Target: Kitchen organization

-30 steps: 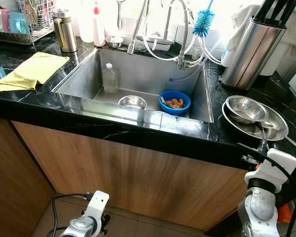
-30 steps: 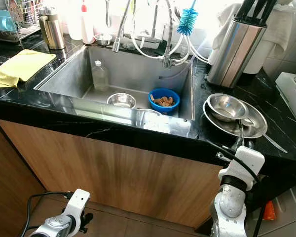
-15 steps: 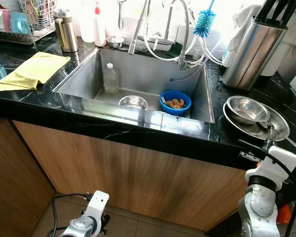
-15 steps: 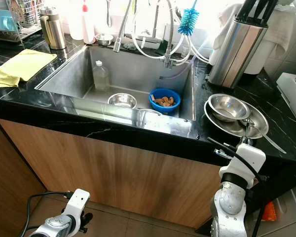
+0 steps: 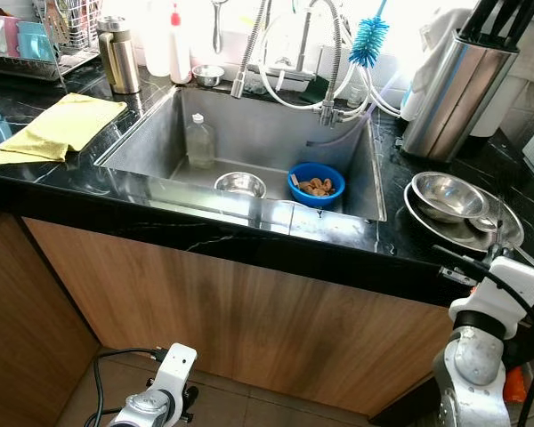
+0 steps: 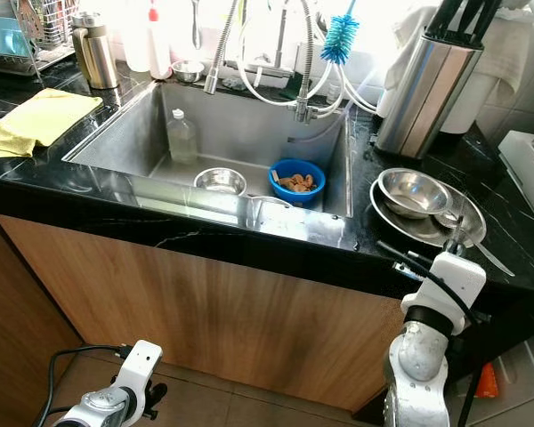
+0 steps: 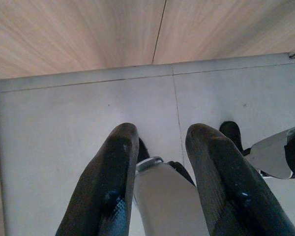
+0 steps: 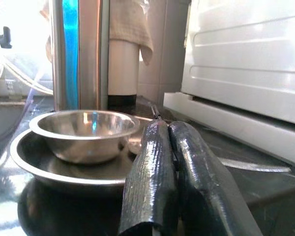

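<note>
A small steel bowl [image 5: 445,196] sits in a wide steel plate [image 5: 463,235] on the black counter right of the sink; a spoon [image 5: 519,256] lies in the plate, its handle sticking out over the right edge. My right gripper [image 5: 495,238] reaches up from below to the plate's near right rim. In the right wrist view its fingers [image 8: 152,162] are pressed together, shut, with the bowl [image 8: 83,133] just beyond. My left arm [image 5: 160,396] hangs low before the cabinet; its gripper [image 7: 162,135] is open above the floor tiles.
The sink [image 5: 160,133] holds a steel bowl [image 5: 240,185], a blue bowl [image 5: 317,184] with food scraps and a plastic bottle [image 5: 198,140]. A steel knife holder [image 5: 454,89] stands behind the plate. A yellow cloth [image 5: 58,124] and dish rack [image 5: 36,44] lie at the left.
My right gripper has risen a little, staying at the plate's near right rim. The left arm has stayed still.
</note>
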Controlling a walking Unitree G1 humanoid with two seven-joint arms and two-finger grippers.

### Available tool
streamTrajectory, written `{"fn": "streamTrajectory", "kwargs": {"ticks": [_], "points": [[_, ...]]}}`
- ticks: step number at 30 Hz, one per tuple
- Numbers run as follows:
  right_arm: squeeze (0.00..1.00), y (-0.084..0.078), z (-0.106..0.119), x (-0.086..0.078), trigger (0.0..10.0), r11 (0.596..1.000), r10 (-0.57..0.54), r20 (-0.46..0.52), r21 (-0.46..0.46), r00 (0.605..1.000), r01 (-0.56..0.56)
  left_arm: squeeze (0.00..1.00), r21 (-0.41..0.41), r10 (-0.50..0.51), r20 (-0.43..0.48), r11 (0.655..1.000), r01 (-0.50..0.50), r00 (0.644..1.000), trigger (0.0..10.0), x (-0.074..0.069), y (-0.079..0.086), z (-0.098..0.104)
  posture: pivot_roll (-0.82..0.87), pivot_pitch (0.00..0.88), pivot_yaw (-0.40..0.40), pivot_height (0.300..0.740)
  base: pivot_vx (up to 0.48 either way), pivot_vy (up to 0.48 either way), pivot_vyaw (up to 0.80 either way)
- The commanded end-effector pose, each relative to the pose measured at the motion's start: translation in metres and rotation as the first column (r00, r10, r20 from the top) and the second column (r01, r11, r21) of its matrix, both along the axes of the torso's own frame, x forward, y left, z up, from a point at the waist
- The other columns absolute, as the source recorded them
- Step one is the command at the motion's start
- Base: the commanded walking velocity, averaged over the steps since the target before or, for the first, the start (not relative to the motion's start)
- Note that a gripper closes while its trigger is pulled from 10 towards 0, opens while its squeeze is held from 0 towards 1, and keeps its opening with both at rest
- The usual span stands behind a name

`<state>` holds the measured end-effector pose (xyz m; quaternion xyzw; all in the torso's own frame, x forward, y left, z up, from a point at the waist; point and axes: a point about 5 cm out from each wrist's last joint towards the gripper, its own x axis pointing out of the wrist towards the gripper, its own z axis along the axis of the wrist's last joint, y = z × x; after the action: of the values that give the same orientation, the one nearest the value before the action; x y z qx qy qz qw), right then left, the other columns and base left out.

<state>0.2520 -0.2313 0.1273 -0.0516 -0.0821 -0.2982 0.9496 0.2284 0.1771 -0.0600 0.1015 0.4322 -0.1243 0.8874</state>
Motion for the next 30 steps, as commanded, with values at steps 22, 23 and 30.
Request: {"fn": "streamTrajectory", "kwargs": {"ticks": [22,23,30], "points": [[0.0,0.034,0.078,0.1,10.0,0.856,0.517,-0.007,0.011,0.856,-0.517,0.0,0.0,0.019,0.01,1.0,-0.019,1.0,10.0,0.0,-0.003,0.0,0.18,0.034,-0.112,0.711,0.0,0.0,0.0],[0.0,0.036,0.075,0.104,10.0,0.847,0.532,-0.044,0.018,0.846,-0.532,0.0,0.0,0.02,0.011,1.0,-0.02,1.0,10.0,0.0,-0.003,0.0,0.19,0.032,-0.114,0.711,0.0,0.0,0.0],[0.0,0.045,0.061,0.12,10.0,0.784,0.62,-0.156,0.08,0.769,-0.615,0.0,-0.002,0.031,0.014,1.0,-0.031,0.999,10.0,0.0,-0.003,-0.001,0.21,0.032,-0.119,0.711,0.0,0.0,0.0]]}}
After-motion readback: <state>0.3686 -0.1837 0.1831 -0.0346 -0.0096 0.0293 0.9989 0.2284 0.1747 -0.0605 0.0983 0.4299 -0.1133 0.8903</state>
